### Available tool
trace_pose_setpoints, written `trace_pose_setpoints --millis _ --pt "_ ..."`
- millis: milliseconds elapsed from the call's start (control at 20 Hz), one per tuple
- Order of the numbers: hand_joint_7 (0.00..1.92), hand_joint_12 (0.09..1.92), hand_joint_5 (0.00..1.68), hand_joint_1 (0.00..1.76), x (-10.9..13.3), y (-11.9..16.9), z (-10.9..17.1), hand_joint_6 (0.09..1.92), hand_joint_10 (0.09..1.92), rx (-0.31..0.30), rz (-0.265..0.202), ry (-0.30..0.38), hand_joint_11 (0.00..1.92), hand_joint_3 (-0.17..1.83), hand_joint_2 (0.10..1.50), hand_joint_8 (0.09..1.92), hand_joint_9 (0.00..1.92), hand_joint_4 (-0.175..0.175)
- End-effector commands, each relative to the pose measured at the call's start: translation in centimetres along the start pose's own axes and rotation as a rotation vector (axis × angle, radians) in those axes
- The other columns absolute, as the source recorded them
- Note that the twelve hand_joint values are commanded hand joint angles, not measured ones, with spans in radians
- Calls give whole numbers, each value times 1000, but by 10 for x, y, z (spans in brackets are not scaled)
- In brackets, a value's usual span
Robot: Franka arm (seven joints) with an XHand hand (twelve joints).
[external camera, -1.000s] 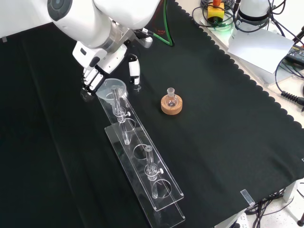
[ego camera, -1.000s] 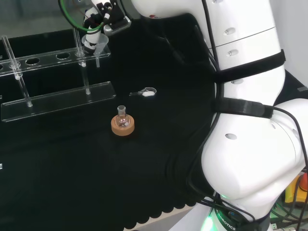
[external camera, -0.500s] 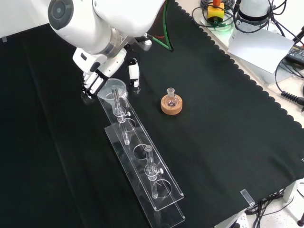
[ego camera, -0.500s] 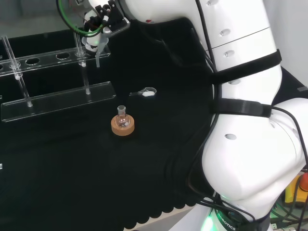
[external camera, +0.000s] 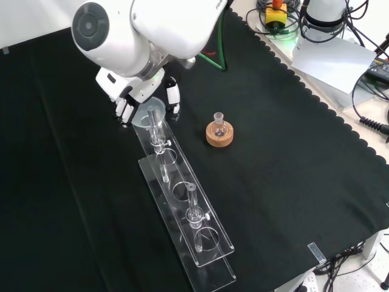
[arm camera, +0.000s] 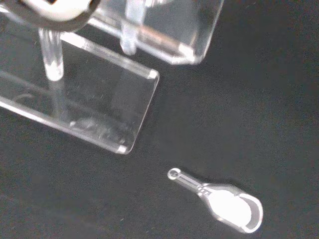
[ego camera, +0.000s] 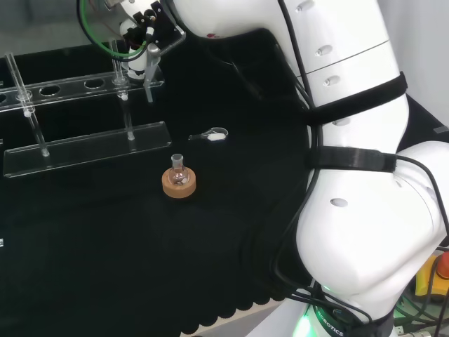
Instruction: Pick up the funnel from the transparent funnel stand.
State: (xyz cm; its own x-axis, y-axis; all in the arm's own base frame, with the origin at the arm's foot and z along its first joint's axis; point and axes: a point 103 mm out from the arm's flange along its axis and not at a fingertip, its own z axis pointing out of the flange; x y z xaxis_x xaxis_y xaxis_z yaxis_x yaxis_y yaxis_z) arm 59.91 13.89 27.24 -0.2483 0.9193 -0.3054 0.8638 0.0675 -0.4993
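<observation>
In the head view the hand [ego camera: 144, 21], black and white with jointed fingers, sits at the near-right end of the clear acrylic funnel stand [ego camera: 84, 144], a flat base plate with thin upright rods carrying a top rail pierced with round holes. The funnel [ego camera: 147, 74], clear plastic with a cone mouth and a thin stem, hangs just under the hand with its stem pointing down beside the rail's end; the fingers are curled round its rim. Below the hand, nearer the camera, a small round glass flask [ego camera: 177, 170] stands in a cork ring [ego camera: 178, 184], and a small clear spoon [ego camera: 214, 134] lies between. In the front view the fingers [external camera: 173, 97] close on either side of the funnel's pale round mouth at the stand's far end. In the wrist view the stand's glossy base corner lies close, the spoon beyond it on black cloth [arm camera: 259, 99].
</observation>
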Motion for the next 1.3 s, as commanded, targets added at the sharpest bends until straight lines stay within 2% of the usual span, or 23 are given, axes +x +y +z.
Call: trace_pose_setpoints --millis 50,150,200,300,550,800,1300 --pt "978 1117 1048 942 -2 -28 -40 460 327 -218 102 -213 934 617 654 547 1231 45" --pt "1030 1082 1103 1023 -5 -41 -60 670 278 -247 118 -245 983 374 830 536 1290 131" --pt "1043 1070 1109 1041 -7 -47 -68 728 256 -247 120 -245 996 255 904 532 1308 153" --pt "1054 1059 1112 1055 -12 -60 -83 775 235 -228 124 -239 1008 141 973 530 1327 171" --pt "1041 1053 1104 1057 -24 -89 -101 800 214 -198 136 -171 1007 75 1012 529 1338 175" --pt "1037 1053 1100 1055 -28 -119 -102 805 209 -196 155 -155 1004 65 1019 530 1341 175" --pt "1033 1054 1084 1050 -12 -175 -77 831 202 -167 172 -99 1004 50 1033 535 1351 175"
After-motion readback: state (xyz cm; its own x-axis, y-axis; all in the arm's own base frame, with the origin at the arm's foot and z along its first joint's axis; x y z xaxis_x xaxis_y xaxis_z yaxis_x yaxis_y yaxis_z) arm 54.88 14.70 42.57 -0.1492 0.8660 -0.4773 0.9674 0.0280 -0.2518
